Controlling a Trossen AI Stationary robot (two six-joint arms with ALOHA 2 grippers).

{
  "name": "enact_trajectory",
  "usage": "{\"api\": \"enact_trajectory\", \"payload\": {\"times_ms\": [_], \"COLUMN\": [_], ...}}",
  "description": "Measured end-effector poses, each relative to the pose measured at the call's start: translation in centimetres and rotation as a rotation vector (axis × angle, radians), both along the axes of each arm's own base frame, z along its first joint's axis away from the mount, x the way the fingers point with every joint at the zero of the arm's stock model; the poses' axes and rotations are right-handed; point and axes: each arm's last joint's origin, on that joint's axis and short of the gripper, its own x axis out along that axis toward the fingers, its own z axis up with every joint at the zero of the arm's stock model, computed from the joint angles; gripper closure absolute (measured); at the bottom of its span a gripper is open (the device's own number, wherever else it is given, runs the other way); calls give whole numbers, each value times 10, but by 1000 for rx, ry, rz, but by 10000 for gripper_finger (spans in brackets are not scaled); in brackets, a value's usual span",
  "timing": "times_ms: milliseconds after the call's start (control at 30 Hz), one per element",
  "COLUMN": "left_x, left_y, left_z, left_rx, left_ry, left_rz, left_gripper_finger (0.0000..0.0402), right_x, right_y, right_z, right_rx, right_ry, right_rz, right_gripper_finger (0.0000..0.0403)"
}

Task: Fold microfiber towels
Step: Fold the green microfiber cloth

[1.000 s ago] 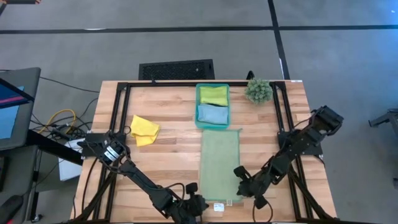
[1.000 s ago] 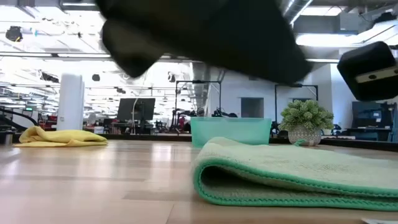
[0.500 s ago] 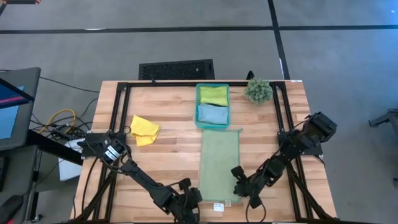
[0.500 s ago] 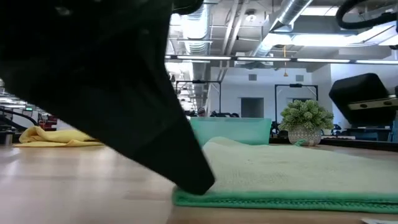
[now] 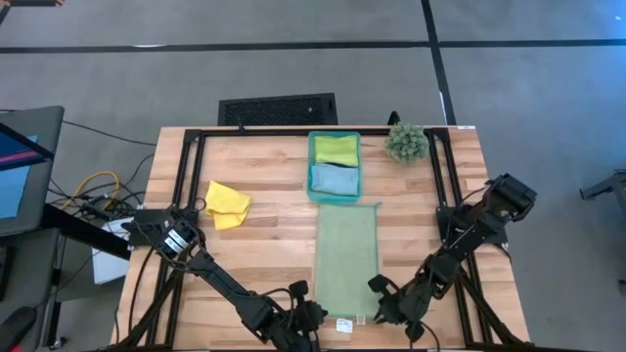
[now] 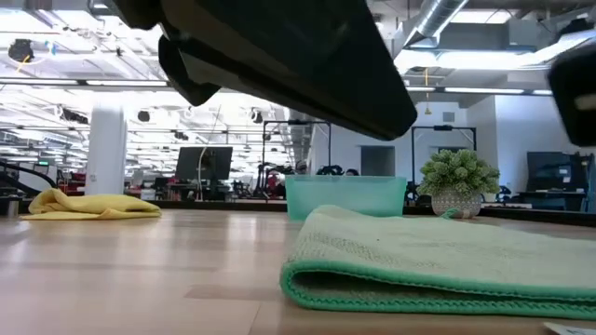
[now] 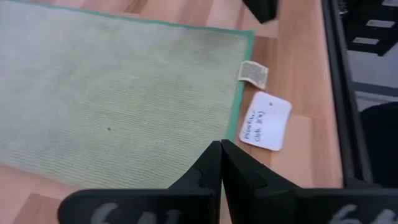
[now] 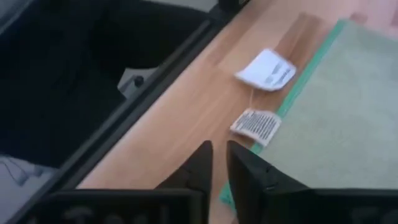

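While the crumpled yellow microfiber towel point(image 5: 227, 203) lies untouched on the left of the wooden table point(image 5: 264, 244), well apart from everything else, the work sits at the near edge. The left gripper point(image 5: 306, 318) hovers over the near left corner of the pale green microfiber towel point(image 5: 346, 256), its fingers pressed together on nothing. That towel lies as a long strip down the middle of the table, already folded once, judging by the rounded doubled edge in the low view, with its far end just short of the translucent teal plastic bin point(image 5: 335, 193). Inside the bin rest a lime green towel point(image 5: 335, 150) and a light blue towel point(image 5: 334, 179). A small white paper tag point(image 7: 265, 121) lies on the wood just beside the strip's near edge.

The right gripper point(image 5: 387, 305) hangs at the near right corner, fingers a narrow gap apart and holding nothing.

The step in hand looks like the second fold. To do it well, both grippers should pinch both layers at the near corners, lift only slightly, and carry the end evenly toward the bin so the edges line up, keeping the loose tag out of the pinch.
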Motion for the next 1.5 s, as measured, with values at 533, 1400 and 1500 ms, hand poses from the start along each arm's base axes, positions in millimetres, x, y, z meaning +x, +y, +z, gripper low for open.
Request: {"api": "enact_trajectory", "payload": {"times_ms": [533,1400,1500], "left_x": [16,13,14], "left_y": [-2,-14,-14], "left_z": [-26,-33,-33], "left_rx": [111,345,342], "left_ry": [-148,82,80], "left_rz": [-99,-232,-234], "left_gripper_finger": [369,241,246], "right_x": [0,-10,-15], "right_y": [-7,3,9], "right_z": [-21,-17,-16], "right_rx": [-117,-69,-65], "right_ry": [75,95,73], "right_rz": [-45,47,86], "right_gripper_finger": [242,240,196]}}
